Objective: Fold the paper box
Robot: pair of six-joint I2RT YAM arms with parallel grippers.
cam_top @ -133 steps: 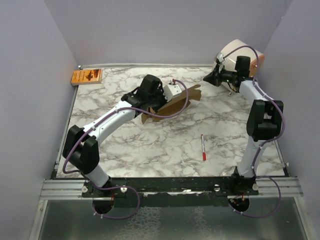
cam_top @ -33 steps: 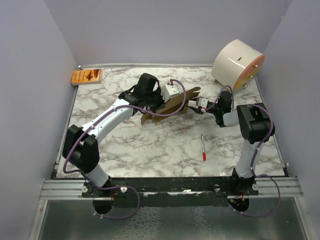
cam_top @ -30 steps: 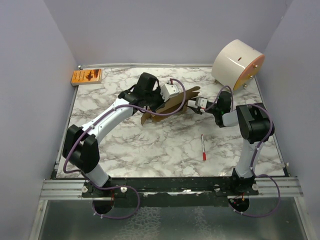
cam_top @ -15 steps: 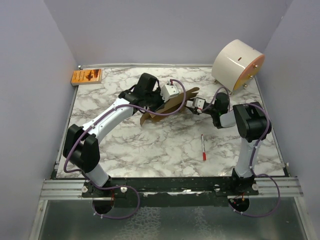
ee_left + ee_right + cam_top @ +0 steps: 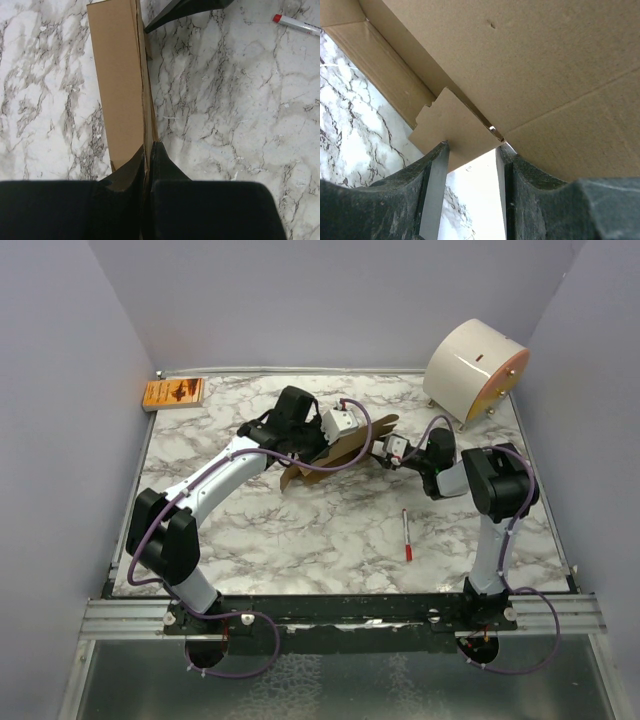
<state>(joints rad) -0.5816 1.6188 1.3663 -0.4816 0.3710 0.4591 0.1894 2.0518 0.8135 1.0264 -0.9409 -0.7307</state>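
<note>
box: paper box [image 5: 352,445] lies left of the white cylinder [image 5: 470,365], a creased sheet, not yet a carton | left gripper [image 5: 148,147]: pinched on its edge | right gripper [image 5: 472,147]: jaws part-open at a tab, gripping nothing | you have most folds left

The black two-finger left gripper [image 5: 147,152], on an outstretched white arm, presses its fingers together on the plain brown cardboard paper box [image 5: 120,75]. The black right gripper [image 5: 470,150] faces it with fingers parted.

Orange packet [image 5: 173,393] at the marble table's [image 5: 300,530] far-left corner, white cylinder [image 5: 470,368] (on its side) far right, pen [image 5: 407,535] nearer
</note>
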